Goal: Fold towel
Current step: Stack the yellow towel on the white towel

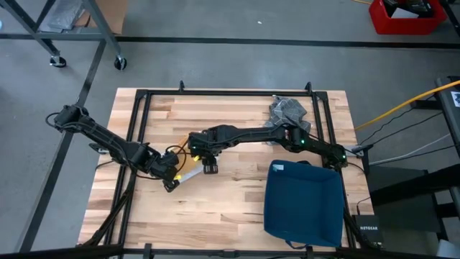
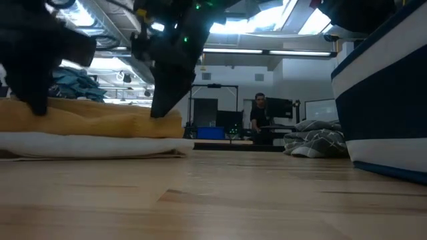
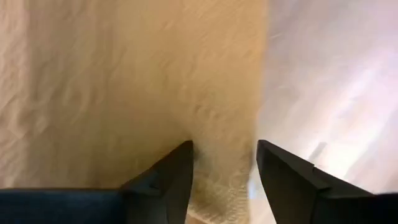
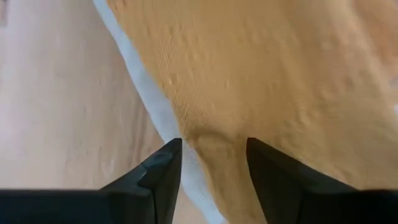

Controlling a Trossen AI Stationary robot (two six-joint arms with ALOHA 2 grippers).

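A small folded towel (image 1: pixel 188 173), yellow over white, lies flat on the wooden table between the two arms. In the low view the towel (image 2: pixel 93 130) shows a yellow layer resting on a white one. My left gripper (image 1: pixel 171 181) comes down on its left end (image 2: pixel 37 100). My right gripper (image 1: pixel 208 167) comes down on its right end (image 2: pixel 163 107). Each wrist view shows cloth between narrowly parted fingers: the left gripper (image 3: pixel 224 168) and the right gripper (image 4: pixel 211 165). My left gripper is on the towel's pale edge (image 3: pixel 217 186), with the cloth between its two fingers, from above and pointing down. The towel still lies on the table. My right gripper points at the yellow layer (image 4: pixel 214 140) near the white border, from above. That end rests on the white layer.
A blue basket (image 1: pixel 305 201) stands on the table's right near part and looms large in the low view (image 2: pixel 387 100). A crumpled grey cloth (image 1: pixel 287 111) lies near the far edge. Black frame rails (image 1: pixel 140 115) run along the table. A person (image 2: pixel 259 113) stands far back.
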